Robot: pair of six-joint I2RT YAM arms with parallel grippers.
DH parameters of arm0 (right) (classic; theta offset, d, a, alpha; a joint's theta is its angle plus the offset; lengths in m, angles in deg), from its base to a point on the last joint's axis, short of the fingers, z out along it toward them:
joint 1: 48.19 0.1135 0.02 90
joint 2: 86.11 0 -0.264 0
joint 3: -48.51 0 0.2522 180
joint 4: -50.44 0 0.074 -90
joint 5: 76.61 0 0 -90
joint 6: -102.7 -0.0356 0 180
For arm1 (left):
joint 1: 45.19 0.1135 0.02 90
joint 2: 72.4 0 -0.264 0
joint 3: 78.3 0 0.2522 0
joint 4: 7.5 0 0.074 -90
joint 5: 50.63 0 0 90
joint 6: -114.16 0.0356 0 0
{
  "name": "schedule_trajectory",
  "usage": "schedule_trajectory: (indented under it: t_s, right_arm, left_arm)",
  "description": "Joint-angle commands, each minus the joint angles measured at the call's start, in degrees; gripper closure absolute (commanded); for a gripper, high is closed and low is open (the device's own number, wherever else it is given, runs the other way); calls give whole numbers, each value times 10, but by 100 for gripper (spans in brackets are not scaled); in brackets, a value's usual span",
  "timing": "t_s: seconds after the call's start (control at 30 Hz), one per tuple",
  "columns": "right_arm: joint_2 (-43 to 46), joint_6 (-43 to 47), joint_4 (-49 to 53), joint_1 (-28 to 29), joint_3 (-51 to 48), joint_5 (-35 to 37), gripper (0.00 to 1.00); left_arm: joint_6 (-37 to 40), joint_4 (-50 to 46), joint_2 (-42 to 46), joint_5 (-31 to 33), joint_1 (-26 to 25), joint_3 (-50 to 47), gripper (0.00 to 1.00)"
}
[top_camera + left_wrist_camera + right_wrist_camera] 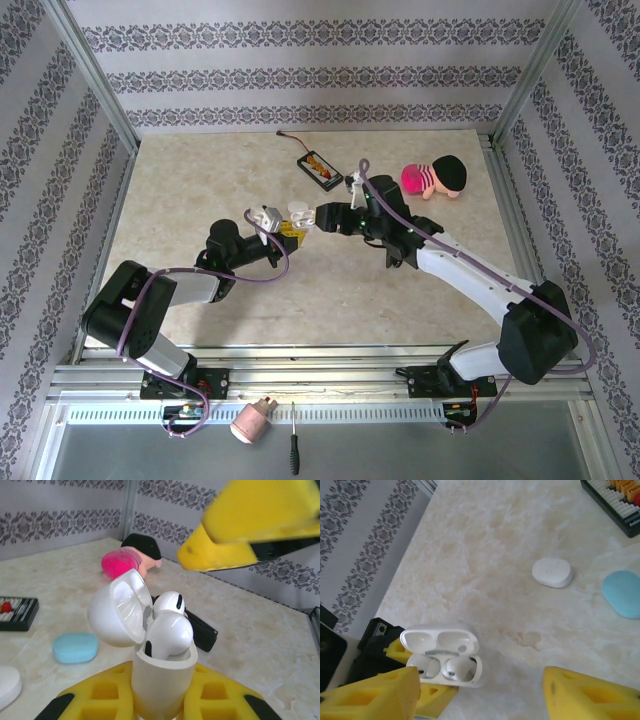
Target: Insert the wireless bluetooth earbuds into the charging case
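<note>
The white charging case [160, 680] stands upright between the yellow pads of my left gripper [160, 705], which is shut on it. Its lid [120, 607] is hinged open. Two white earbuds sit in its wells, the near one [170, 632] with its head sticking up and the far one [169, 602] behind it. From above, both earbuds [457, 669] lie inside the open case [445, 655]. My right gripper [480, 695] hovers just above and beside the case, open with nothing between its yellow fingers [590, 695]. Both grippers meet at mid-table, the left gripper [287, 230] and the right gripper [315, 217].
A white pebble case [551, 572] and a light-blue case [622, 594] lie on the marble table beyond the held case. A black tray of small parts [322, 170] sits further back. A pink and black plush toy [435, 178] lies at the back right.
</note>
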Motion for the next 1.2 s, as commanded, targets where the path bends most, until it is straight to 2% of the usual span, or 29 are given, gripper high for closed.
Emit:
schedule_trajectory:
  t_s: [0.0,0.17,0.33,0.47,0.77,0.97,1.17]
  right_arm:
    - [-10,-17,6,-13,33,-43,30]
    - [-57,-7,124,-19,108,-55,30]
    - [-91,-17,141,-22,129,-89,31]
    - [-113,-12,183,-23,150,-98,31]
    - [-94,-2,185,-26,118,-128,31]
    - [-76,17,184,-31,99,-162,30]
    - [-38,59,147,-31,86,-164,30]
  left_arm:
    - [23,85,-16,-43,5,0,100]
    - [23,156,-36,-75,5,-3,100]
    - [4,209,-60,-101,5,2,100]
    - [-4,213,-65,-107,5,5,100]
    - [-1,202,-59,-58,5,-1,100]
    - [7,180,-55,-50,5,0,100]
    - [20,149,-45,-54,5,4,100]
